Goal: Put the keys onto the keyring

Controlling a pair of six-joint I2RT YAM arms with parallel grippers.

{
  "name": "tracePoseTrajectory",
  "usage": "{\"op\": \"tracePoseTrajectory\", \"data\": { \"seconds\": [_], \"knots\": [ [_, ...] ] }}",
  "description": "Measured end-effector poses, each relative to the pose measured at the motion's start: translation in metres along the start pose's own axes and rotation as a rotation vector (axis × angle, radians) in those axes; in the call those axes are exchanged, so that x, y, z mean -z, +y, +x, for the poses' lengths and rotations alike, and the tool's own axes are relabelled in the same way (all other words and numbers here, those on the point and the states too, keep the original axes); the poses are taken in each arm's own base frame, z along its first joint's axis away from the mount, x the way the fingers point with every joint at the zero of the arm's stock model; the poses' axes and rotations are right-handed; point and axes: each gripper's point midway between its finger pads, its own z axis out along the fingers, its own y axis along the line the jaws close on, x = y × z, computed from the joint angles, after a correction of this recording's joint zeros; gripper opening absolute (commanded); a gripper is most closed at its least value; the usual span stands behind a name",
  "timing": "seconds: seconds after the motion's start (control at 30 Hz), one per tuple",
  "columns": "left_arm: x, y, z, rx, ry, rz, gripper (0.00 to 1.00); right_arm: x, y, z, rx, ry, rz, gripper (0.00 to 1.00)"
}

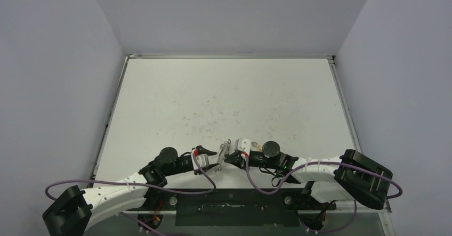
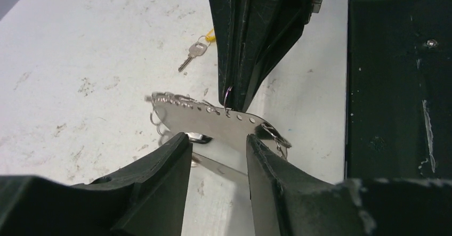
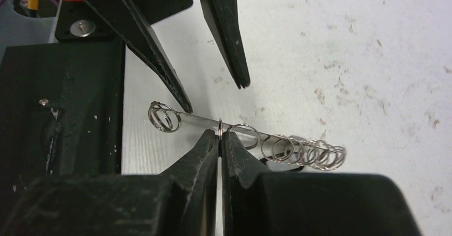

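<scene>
Both grippers meet low over the near edge of the surface (image 1: 224, 97), about centre.

Right gripper (image 3: 220, 135): fingers pressed together, clamped on a small ring (image 2: 227, 95) hooked through a hole in the top edge of the keyring (image 2: 213, 121). So the keyring hangs from that one ring.

Left gripper (image 2: 218, 140): fingers apart. The flat plate of the keyring sits across the tips. From the right wrist view one finger is against it and the other is off it, so I read that as not clamped.

The other rings (image 3: 304, 152) are hooked through holes along the edge of the plate, bunched up just above the surface.

Further out, past the right gripper: one key (image 2: 193, 54) flat on the surface, yellow tag (image 2: 209, 34) at its head. No other key in view.

Handling, my read:
- The keyring is thin, stiff, slick metal, and light. On a single ring it will pivot and swing. Pinch the flat faces mid-plate, clear of the hole row.
- The key is light and lies flush, so it will skate if nudged. Take it by the head or tag and leave the blade free.
</scene>
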Motion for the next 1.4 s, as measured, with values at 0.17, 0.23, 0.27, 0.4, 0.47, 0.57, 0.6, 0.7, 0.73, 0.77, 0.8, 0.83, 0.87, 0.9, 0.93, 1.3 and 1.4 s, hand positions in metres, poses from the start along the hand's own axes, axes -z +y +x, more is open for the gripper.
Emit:
{"op": "tracePoseTrajectory", "data": {
  "seconds": [0.17,0.23,0.27,0.4,0.47,0.57,0.6,0.7,0.73,0.77,0.8,0.83,0.87,0.9,0.93,1.3,1.4],
  "knots": [
    [-0.002,-0.005,0.013,0.022,0.048,0.024,0.39,0.008,0.006,0.03,-0.054,0.101,0.025,0.0],
    [-0.004,-0.008,0.02,0.036,0.077,0.043,0.39,0.012,0.011,0.043,-0.077,0.136,0.029,0.0],
    [-0.005,-0.009,0.023,0.042,0.09,0.052,0.39,0.014,0.014,0.049,-0.089,0.151,0.031,0.0],
    [-0.009,-0.012,0.033,0.063,0.129,0.071,0.39,0.02,0.017,0.069,-0.125,0.21,0.066,0.22],
    [-0.011,-0.012,0.037,0.073,0.143,0.074,0.4,0.022,0.014,0.075,-0.148,0.231,0.105,0.37],
    [-0.012,-0.012,0.039,0.089,0.152,0.07,0.4,0.027,0.007,0.08,-0.179,0.237,0.167,0.52],
    [-0.013,-0.011,0.038,0.094,0.152,0.068,0.4,0.028,0.006,0.082,-0.184,0.238,0.181,0.54],
    [-0.013,-0.009,0.037,0.104,0.15,0.053,0.41,0.034,0.002,0.075,-0.198,0.22,0.22,0.54],
    [-0.013,-0.008,0.036,0.107,0.146,0.048,0.41,0.035,0.0,0.07,-0.194,0.206,0.228,0.53],
    [-0.013,-0.007,0.034,0.109,0.14,0.042,0.41,0.037,-0.001,0.06,-0.187,0.179,0.232,0.52],
    [-0.013,-0.006,0.031,0.107,0.131,0.035,0.4,0.038,-0.002,0.053,-0.178,0.159,0.235,0.51],
    [-0.013,-0.004,0.027,0.104,0.12,0.028,0.41,0.039,-0.003,0.045,-0.167,0.144,0.235,0.48],
    [-0.013,-0.002,0.024,0.1,0.109,0.02,0.4,0.039,-0.005,0.036,-0.149,0.131,0.233,0.46],
    [-0.012,-0.001,0.02,0.096,0.097,0.013,0.4,0.04,-0.005,0.031,-0.135,0.124,0.23,0.43],
    [-0.012,0.0,0.017,0.092,0.088,0.007,0.4,0.04,-0.006,0.025,-0.117,0.12,0.223,0.4],
    [-0.008,-0.007,0.012,0.086,0.072,0.048,0.4,0.031,0.008,0.041,0.02,0.363,0.025,0.3],
    [-0.008,-0.011,0.013,0.086,0.073,0.068,0.39,0.028,0.011,0.046,0.1,0.428,-0.055,0.27]
  ]
}}
